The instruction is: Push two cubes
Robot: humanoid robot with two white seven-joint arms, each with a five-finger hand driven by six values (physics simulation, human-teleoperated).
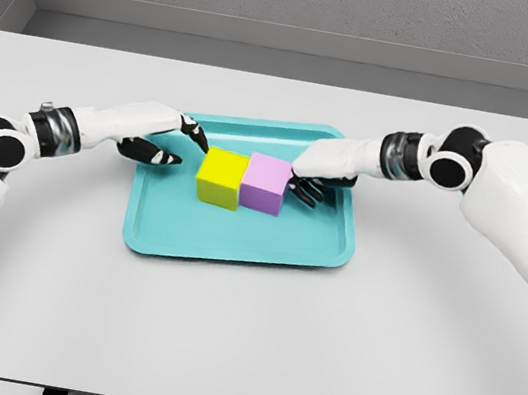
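Observation:
A yellow cube (220, 178) and a pink cube (266, 184) sit side by side, touching, in the middle of a teal tray (237, 239). My left hand (174, 142) reaches in from the left, its fingers extended, with dark fingertips (199, 140) right at the yellow cube's left upper edge. From the right, my right hand (309, 181) is at the pink cube's right face, its fingertips (302, 192) touching it. Neither hand grasps anything.
The tray lies on a white table (239, 346) whose front edge runs along the bottom. A grey wall (297, 0) stands behind the table. The tray's raised rim surrounds both cubes.

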